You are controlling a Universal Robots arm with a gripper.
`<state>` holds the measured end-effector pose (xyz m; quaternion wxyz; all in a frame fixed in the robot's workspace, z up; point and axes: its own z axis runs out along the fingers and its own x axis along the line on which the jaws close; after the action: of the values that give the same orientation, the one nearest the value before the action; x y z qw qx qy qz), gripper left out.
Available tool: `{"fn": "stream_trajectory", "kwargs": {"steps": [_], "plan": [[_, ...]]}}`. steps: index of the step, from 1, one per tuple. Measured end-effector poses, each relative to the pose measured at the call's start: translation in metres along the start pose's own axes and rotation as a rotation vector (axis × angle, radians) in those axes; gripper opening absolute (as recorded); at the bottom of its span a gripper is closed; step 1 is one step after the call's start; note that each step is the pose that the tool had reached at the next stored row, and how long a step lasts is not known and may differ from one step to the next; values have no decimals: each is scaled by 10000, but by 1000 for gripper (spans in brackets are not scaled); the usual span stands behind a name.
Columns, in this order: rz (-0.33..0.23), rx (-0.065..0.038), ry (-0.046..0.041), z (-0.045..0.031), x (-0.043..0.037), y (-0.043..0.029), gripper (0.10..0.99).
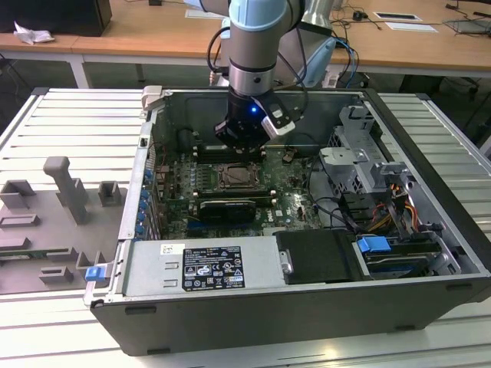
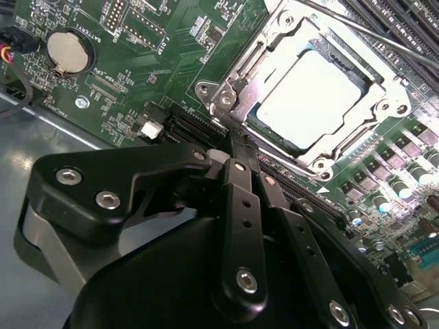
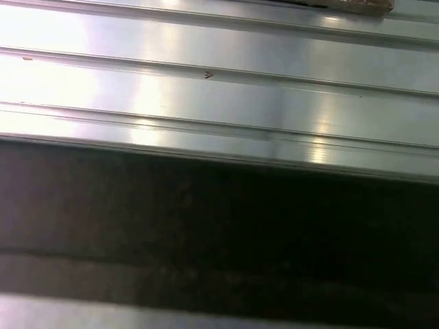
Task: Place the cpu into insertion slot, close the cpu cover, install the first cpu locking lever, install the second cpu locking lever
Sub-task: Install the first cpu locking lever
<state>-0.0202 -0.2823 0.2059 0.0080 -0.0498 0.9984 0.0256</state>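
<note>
Work stands at the locking levers, as far as I can judge. In the second wrist view the cpu [image 2: 312, 99] lies flat in the insertion slot [image 2: 241, 86], and the cpu cover [image 2: 302, 161] is folded down around it, so its pale face shows through the central window. One thin lever [image 2: 384, 41] runs along the far side of the socket; whether it is hooked I cannot tell. The claw [image 2: 236, 140] has its two fingers pressed together with nothing between them, and the tips sit just beside the near corner of the cover, perhaps touching metal there. In the exterior view the claw [image 1: 244, 146] hangs inside the open computer case [image 1: 253, 303], right above the socket on the green motherboard [image 1: 288, 192]. The next move calls for a small, exact push sideways and down, since the lever is thin and springy.
</note>
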Motion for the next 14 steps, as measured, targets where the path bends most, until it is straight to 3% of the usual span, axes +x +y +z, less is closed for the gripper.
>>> {"fn": "stream_trajectory", "kwargs": {"steps": [3,10,14], "plan": [[8,179,15,23,0,-1,106],[13,197,18,2,0,0,106],[16,358,37,13,-5,1,106]]}}
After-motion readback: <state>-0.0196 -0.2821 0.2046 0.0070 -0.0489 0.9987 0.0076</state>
